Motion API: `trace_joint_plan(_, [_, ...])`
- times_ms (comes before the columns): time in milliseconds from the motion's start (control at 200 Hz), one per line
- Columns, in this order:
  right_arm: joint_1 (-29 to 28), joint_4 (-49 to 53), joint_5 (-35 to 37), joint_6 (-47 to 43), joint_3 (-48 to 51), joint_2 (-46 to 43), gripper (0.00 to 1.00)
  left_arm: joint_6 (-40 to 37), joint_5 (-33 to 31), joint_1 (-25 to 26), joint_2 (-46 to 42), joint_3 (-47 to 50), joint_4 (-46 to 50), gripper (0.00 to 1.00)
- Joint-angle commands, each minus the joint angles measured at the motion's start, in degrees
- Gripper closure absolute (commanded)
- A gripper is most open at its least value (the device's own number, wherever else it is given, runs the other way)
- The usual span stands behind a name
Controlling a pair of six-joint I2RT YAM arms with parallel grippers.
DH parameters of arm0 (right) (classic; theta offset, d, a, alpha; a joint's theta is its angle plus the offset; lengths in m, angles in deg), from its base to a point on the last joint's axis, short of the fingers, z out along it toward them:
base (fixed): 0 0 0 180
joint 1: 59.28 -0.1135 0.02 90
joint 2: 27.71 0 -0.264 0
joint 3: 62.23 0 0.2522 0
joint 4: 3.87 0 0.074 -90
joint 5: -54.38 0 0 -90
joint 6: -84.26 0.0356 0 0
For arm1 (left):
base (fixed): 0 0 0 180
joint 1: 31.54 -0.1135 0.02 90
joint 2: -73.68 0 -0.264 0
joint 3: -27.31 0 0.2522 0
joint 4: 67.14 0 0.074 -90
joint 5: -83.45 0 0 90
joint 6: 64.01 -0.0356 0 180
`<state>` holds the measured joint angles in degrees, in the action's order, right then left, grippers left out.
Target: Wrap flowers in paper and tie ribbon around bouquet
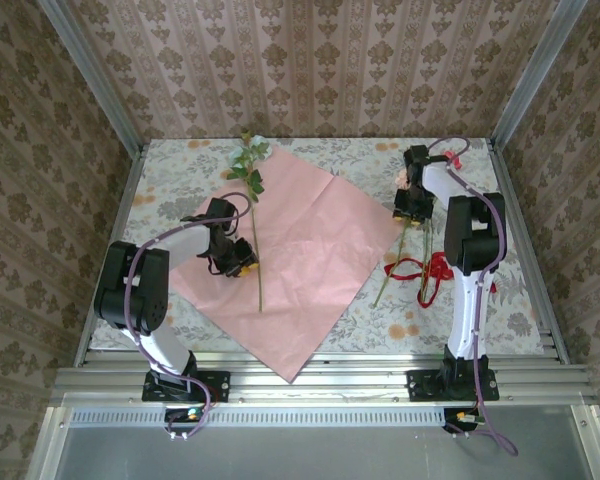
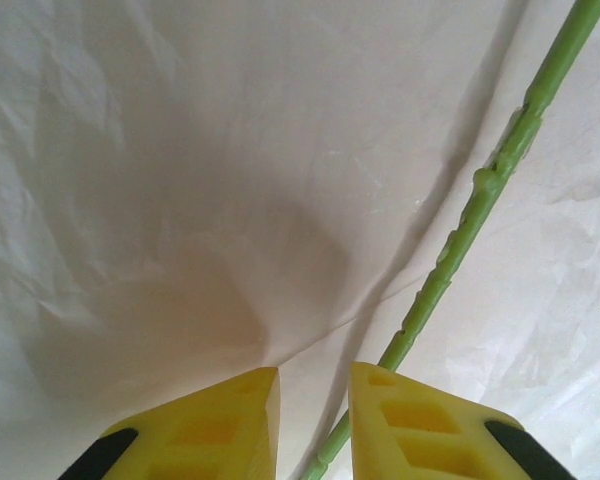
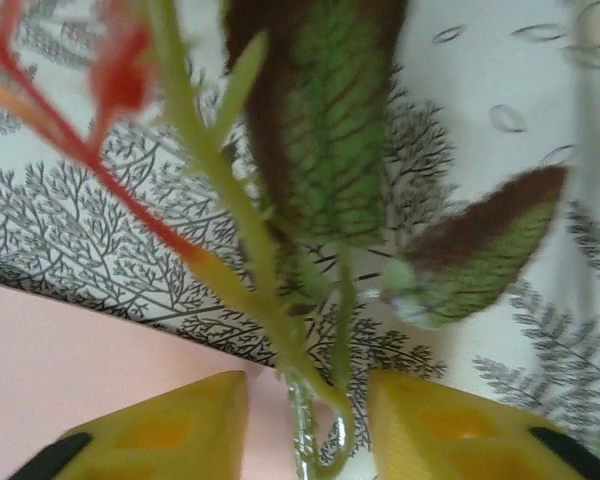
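Left gripper [image 1: 237,262], seen from the top camera, sits low over a large thin pink sheet of wrapping paper [image 1: 315,265] that is spread as a diamond across the middle of the floral-print tablecloth [image 1: 170,185]. Its yellow tips are just beside a long green artificial flower stem [image 1: 256,255], which lies lengthwise on the sheet with its leafy head past the far corner. Right gripper [image 1: 410,212] is at the far right of the table over the other thin-stemmed flowers [image 1: 384,290], which lie off the paper's right corner. A narrow bright red ribbon [image 1: 422,268] is looped across those stems. From the left wrist camera, the left gripper [image 2: 313,372] is narrowly parted. The green stem [image 2: 480,190] runs down the creased paper [image 2: 180,200] into the gap, thinner than the gap and not pinched. From the right wrist camera, the right gripper [image 3: 308,378] is moderately parted around a blurred green stalk [image 3: 300,425] with brown-edged leaves [image 3: 330,130]. The fingers [image 3: 160,430] do not press on it. The paper's pink edge [image 3: 70,360] shows at lower left.
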<state>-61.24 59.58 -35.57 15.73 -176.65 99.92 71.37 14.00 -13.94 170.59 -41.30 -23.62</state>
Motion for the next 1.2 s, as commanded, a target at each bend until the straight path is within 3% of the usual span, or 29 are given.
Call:
trace_joint_plan(0, [-0.06,1.97,2.58,-2.00,-2.88,1.69,0.76,0.04,-0.39,-0.03,-1.28,-1.54,2.12,0.77])
trace_joint_plan(100, [-0.35,1.18,4.03,-3.35,-2.67,-1.32,0.92,-0.08,-0.36,-0.03,-1.27,-1.44,2.17,0.77])
trace_joint_plan(200, [-1.22,-0.51,5.77,-4.76,-1.66,-5.95,1.00,0.03,-0.34,-0.03,-1.20,-1.24,1.90,0.77])
trace_joint_plan(385, [-3.65,-3.08,5.56,-4.70,0.18,-14.56,1.00,-0.21,-0.25,-0.03,-0.61,-1.03,1.63,0.77])
trace_joint_plan(585, [-11.31,-8.18,-6.04,-3.05,0.77,-18.04,1.00,-0.17,-0.32,-0.03,-0.18,-1.05,1.36,0.77])
trace_joint_plan(790, [-20.06,-13.11,-14.74,3.40,-5.85,-9.31,1.00,-0.12,-0.25,-0.04,-0.01,-0.59,1.17,0.77])
trace_joint_plan(1035, [-26.63,-9.44,-18.84,4.00,-25.16,6.93,1.00,-0.04,-0.16,-0.03,-0.18,-0.07,0.92,0.77])
trace_joint_plan(1125, [-26.88,-5.38,-17.44,5.56,-31.98,12.09,0.77,0.04,0.07,-0.07,-0.15,-0.25,0.92,0.77])
trace_joint_plan(1195, [-26.61,-4.82,-16.40,6.04,-33.07,12.85,0.68,-0.09,0.10,-0.04,-0.30,-0.42,1.09,0.77])
